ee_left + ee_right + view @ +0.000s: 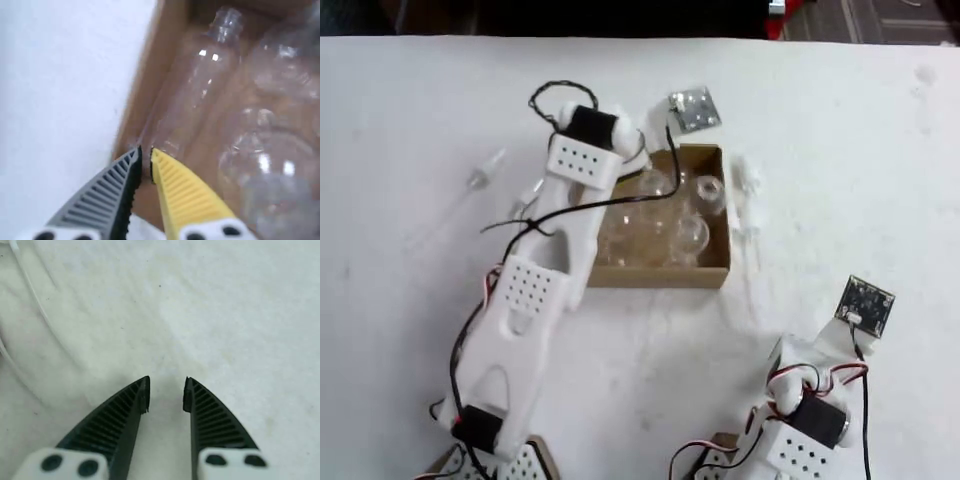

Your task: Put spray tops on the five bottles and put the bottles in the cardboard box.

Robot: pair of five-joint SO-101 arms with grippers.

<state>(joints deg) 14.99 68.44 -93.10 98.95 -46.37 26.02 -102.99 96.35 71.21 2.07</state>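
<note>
The cardboard box (660, 275) stands mid-table with several clear bottles (688, 236) inside. In the left wrist view one bottle (200, 85) lies along the box wall (150, 75), its neck bare with no spray top. My left gripper (145, 159), one grey and one yellow finger, is shut with nothing visibly held, its tips just over the box's inner corner. The left arm (582, 150) covers the box's left edge. A clear spray top (485, 172) lies on the table left of that arm. My right gripper (166, 392) hangs open over bare table.
The right arm (810, 420) sits at the near right edge, well apart from the box. Small pale bits (745, 185) lie just right of the box. A thin clear tube (35, 300) crosses the table near the right gripper. The white table (840, 150) surrounds everything.
</note>
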